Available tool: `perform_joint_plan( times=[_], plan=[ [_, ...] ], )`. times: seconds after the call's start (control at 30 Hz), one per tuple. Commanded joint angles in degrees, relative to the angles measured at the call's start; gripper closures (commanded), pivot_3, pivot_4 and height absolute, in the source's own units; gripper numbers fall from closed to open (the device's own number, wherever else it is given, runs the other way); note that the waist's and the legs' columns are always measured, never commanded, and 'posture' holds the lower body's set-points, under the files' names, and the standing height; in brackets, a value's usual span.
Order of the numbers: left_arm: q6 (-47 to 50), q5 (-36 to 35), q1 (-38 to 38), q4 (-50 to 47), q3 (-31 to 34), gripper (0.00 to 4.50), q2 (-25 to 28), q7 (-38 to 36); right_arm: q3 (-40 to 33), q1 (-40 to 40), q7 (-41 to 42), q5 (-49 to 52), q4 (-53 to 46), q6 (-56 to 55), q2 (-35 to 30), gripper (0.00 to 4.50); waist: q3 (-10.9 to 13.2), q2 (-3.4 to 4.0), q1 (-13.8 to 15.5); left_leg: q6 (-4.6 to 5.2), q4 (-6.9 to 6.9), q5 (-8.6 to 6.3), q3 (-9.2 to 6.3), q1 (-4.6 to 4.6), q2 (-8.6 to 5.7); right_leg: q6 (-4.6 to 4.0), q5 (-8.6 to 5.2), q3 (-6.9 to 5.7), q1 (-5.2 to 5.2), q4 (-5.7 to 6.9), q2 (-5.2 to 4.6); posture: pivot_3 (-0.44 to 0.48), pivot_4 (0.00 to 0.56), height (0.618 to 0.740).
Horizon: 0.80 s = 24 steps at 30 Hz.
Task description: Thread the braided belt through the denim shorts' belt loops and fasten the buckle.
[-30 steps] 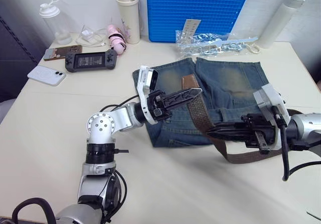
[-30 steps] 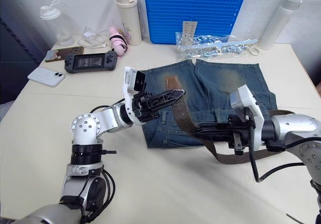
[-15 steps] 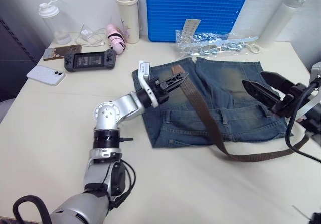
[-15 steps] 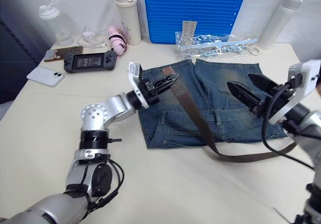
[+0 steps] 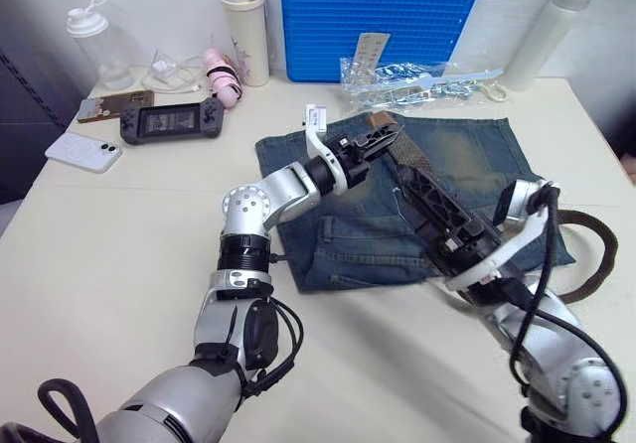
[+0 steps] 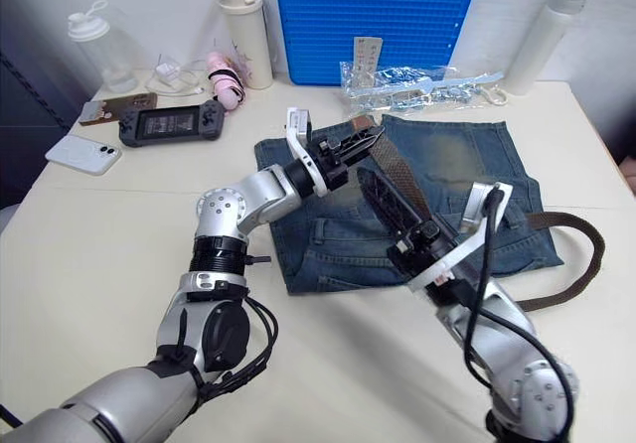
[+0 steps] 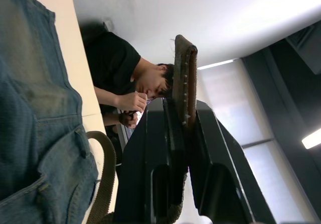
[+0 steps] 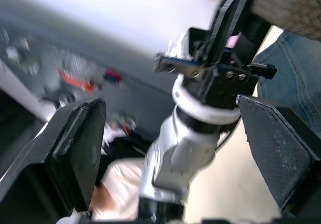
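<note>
The braided belt (image 5: 412,163) runs from its leather tip, clamped in my left gripper (image 5: 376,141) above the far edge of the denim shorts (image 5: 348,234), across the denim and off toward the right, looping on the worktop (image 5: 99,264). I judge it light, limp and grippy; hold it near the stiffer tip for feeding loops. My right gripper (image 6: 383,193) hovers over the shorts, fingers wide apart, empty. Bottles and a blue tray crowd the far edge; the near worktop offers room.

Braided belt (image 5: 586,254) mid-run hidden behind right hand (image 5: 422,197); buckle not discernible; right wrist view background blurred
</note>
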Motion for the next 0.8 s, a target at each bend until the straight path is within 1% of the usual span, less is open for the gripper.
perform_joint_plan(
  times=[0.03,0.17,0.43,0.57,0.8],
  plan=[
    [0.54,-2.45,-0.50,-4.11,0.64,4.50,-1.94,1.59,0.72,-1.07,2.44,-2.59,0.52,-2.04,2.16,0.06,0.00,0.00,-0.06,0.00,0.01,0.00,0.00,-0.02,0.00,0.00,0.00,0.00,0.00,-0.01,0.00,0.000,0.150,0.689],
    [0.68,-4.14,0.75,-7.44,1.05,4.50,-3.98,4.55,-1.53,-2.75,4.25,-6.89,4.65,-5.99,5.78,0.06,0.00,0.00,-0.55,0.00,0.00,0.00,-0.02,-0.02,0.02,0.00,0.00,0.01,-0.03,0.01,0.01,0.000,0.150,0.689],
    [-0.71,-4.17,3.31,-10.12,-0.07,4.50,-4.76,7.29,-2.67,-4.85,6.52,-11.36,5.67,-9.21,9.25,0.06,0.00,0.00,-0.88,0.00,0.01,0.00,-0.02,-0.02,0.02,0.00,0.00,0.05,-0.05,0.05,0.01,0.000,0.150,0.689],
    [-1.26,-4.14,4.21,-10.70,-0.99,4.50,-5.32,7.38,-2.39,-5.94,7.47,-13.24,6.34,-9.15,9.67,0.06,0.00,0.00,-0.86,0.00,0.01,0.00,-0.02,-0.03,0.01,0.00,0.00,0.06,-0.06,0.06,0.01,0.000,0.150,0.689],
    [-2.50,-4.58,5.55,-11.58,-2.48,4.50,-6.57,7.41,-0.77,-6.49,8.35,-17.15,7.91,-6.77,8.51,0.06,0.00,0.00,-0.90,0.00,0.00,0.00,-0.02,-0.03,0.01,0.00,0.00,0.08,-0.06,0.06,0.01,0.000,0.150,0.689]
  ],
)
